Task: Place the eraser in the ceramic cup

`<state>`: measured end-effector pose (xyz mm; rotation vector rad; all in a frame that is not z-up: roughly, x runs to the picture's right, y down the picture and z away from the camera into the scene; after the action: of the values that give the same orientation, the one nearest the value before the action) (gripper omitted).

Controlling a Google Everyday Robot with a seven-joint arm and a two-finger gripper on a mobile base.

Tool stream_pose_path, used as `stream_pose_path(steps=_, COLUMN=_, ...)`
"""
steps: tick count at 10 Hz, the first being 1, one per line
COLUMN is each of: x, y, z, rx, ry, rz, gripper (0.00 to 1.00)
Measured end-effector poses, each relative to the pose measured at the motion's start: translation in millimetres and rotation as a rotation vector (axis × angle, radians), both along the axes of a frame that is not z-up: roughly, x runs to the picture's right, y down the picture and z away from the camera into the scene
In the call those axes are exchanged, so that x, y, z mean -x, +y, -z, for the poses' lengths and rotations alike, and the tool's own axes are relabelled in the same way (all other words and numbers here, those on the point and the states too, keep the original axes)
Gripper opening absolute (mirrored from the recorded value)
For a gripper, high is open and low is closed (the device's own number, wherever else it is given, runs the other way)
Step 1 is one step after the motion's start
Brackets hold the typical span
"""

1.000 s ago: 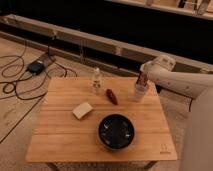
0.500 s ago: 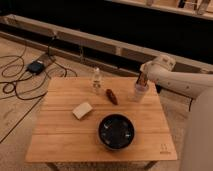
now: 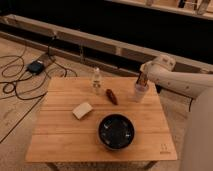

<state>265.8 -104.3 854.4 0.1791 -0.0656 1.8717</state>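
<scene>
We find our gripper (image 3: 142, 80) at the far right corner of the wooden table (image 3: 60, 140), poised directly above the ceramic cup (image 3: 140, 92), with the white arm (image 3: 175, 80) reaching in from the right. A dark, slim bar, the eraser (image 3: 142, 78), sits at the gripper's tip, upright and right over the cup's mouth; we cannot tell whether the fingers are clamped on it or parted. Left of the cup lies a red-brown oblong item (image 3: 111, 96), then a small clear bottle (image 3: 96, 81) standing upright. Nearer us rest a pale beige block (image 3: 82, 110) and a wide black bowl (image 3: 116, 131).
</scene>
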Motion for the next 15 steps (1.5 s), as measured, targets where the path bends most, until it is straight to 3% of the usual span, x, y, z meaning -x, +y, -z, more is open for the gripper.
stream_pose_path(steps=11, x=0.0, y=0.0, z=0.0, rx=0.000, ry=0.000, rz=0.000, gripper=0.32)
stream_pose_path(steps=12, x=0.0, y=0.0, z=0.0, rx=0.000, ry=0.000, rz=0.000, gripper=0.29)
stream_pose_path(steps=14, x=0.0, y=0.1, z=-0.2, rx=0.000, ry=0.000, rz=0.000, gripper=0.12)
stream_pose_path(steps=15, x=0.0, y=0.6, z=-0.6, rx=0.001, ry=0.000, rz=0.000, gripper=0.11)
